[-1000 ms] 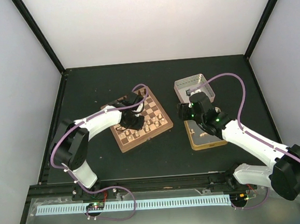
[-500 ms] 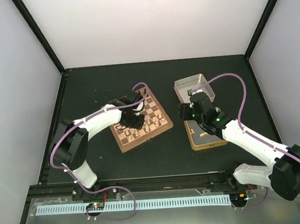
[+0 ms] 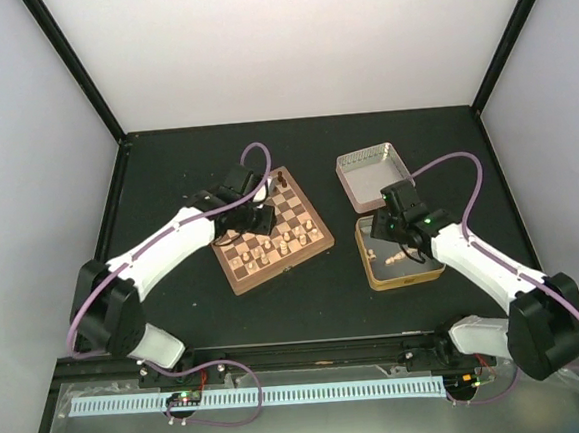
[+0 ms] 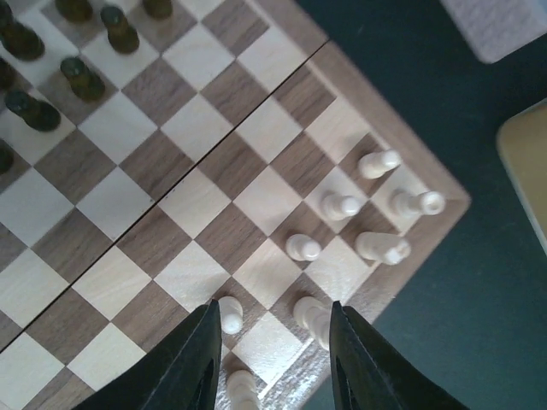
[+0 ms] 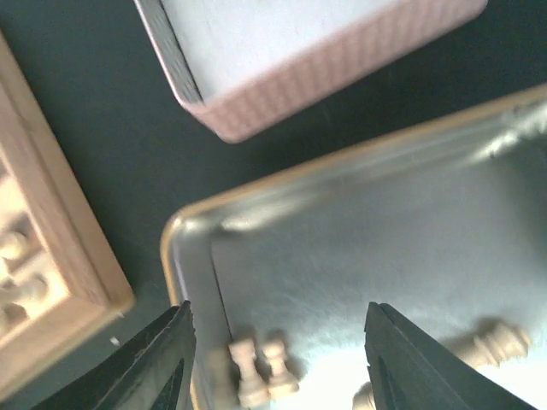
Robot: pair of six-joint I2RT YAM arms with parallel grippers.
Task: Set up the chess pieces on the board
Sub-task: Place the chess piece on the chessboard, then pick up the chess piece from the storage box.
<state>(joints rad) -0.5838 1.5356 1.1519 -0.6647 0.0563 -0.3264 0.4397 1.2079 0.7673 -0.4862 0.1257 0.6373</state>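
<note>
The board (image 3: pixel 304 215) lies left of centre. Several cream chess pieces (image 4: pixel 342 205) stand along its near corner rows. My left gripper (image 4: pixel 273 320) hangs part open well above the board. One standing piece (image 4: pixel 312 318) is below its right finger and another (image 4: pixel 229 313) below its left finger, neither of them gripped. My right gripper (image 5: pixel 278 342) is open over the gold tin (image 5: pixel 184 256). Two cream pieces (image 5: pixel 256 371) lie below it in the tin's corner and another (image 5: pixel 496 342) lies to the right. From above, the left gripper (image 3: pixel 258 222) is over the board and the right gripper (image 3: pixel 384 231) is over the tin (image 3: pixel 405 280).
Dark brown pieces (image 4: pixel 81 77) stand on the board's far rows. The pinkish tin lid (image 3: pixel 372 175) sits just beyond the gold tin. A corner of the board (image 5: pixel 51 256) lies close to the tin's left rim. Black matting surrounds everything.
My left gripper has opened, left a cream piece standing on the board, and risen. My right gripper has moved from the tin's far-left edge to over the tin, its jaws slightly narrower.
</note>
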